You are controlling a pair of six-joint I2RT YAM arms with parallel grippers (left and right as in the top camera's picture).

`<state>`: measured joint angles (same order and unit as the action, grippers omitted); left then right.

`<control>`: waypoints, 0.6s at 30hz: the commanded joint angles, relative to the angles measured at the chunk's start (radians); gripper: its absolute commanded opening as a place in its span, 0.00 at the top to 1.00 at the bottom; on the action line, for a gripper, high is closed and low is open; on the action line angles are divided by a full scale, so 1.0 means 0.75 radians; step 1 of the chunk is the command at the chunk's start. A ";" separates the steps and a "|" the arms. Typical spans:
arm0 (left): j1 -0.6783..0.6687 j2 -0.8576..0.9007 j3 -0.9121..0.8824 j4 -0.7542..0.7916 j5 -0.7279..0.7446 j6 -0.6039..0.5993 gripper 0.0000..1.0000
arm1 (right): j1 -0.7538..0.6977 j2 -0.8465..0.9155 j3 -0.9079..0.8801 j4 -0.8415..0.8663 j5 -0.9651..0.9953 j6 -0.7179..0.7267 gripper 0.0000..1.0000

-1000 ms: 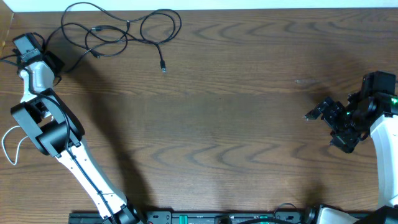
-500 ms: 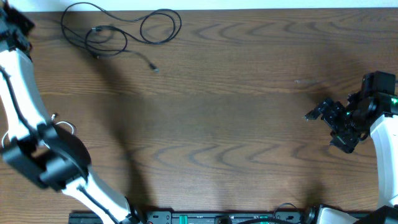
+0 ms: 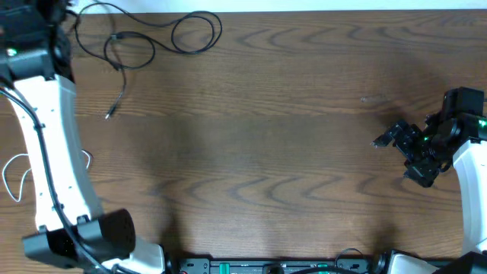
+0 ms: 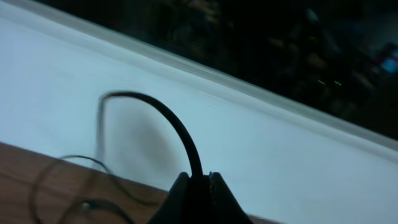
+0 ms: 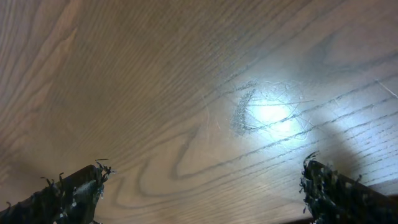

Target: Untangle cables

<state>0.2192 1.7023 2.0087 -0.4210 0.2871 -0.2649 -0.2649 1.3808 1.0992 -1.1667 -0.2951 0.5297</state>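
Well, the left gripper point(image 4: 198, 180), clenched on a black cable point(image 4: 178, 129) arching from its tips, could cinch the loops point(image 3: 154, 47) trailing below it if it hauls hard; the right gripper point(image 5: 202, 186) gapes empty.

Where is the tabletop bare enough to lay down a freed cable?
The brown wooden table is bare from the white left arm across to the open right pincer. Crowded: the far-left corner, with looped thin black cables.

Overhead: even light; my left arm point(image 3: 53, 144) casts a soft shadow on the desk point(image 3: 289, 91).
Right wrist: white glare on the wood.
Left wrist: dim, cable point(image 4: 168, 121) blurred.
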 commanded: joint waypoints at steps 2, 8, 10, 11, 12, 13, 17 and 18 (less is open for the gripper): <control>-0.048 -0.125 0.008 -0.087 0.042 -0.002 0.93 | 0.015 0.001 -0.003 -0.007 0.006 -0.060 0.01; -0.042 -0.173 0.008 -0.342 0.090 -0.001 0.93 | 0.015 0.001 -0.003 -0.006 0.006 -0.071 0.01; -0.028 -0.166 0.007 -0.432 0.091 -0.002 0.93 | 0.015 0.001 -0.003 -0.006 0.006 -0.071 0.01; -0.021 -0.159 0.007 -0.477 0.091 -0.001 0.92 | 0.015 0.001 -0.003 -0.005 0.006 -0.070 0.01; -0.014 -0.149 0.007 -0.522 0.091 -0.001 0.93 | 0.015 0.001 -0.003 -0.004 0.006 -0.070 0.01; -0.005 -0.136 0.007 -0.577 0.090 -0.001 0.92 | 0.015 0.001 -0.003 -0.004 0.006 -0.070 0.01; 0.032 -0.056 0.007 -0.714 0.063 0.004 0.92 | 0.015 0.001 -0.003 0.003 0.007 -0.070 0.01; 0.042 -0.028 0.007 -0.742 0.025 0.004 0.92 | 0.015 0.001 -0.003 0.009 0.007 -0.070 0.01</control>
<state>0.2253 1.6165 2.0090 -0.9379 0.3420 -0.2646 -0.2649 1.3808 1.0992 -1.1660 -0.2951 0.4889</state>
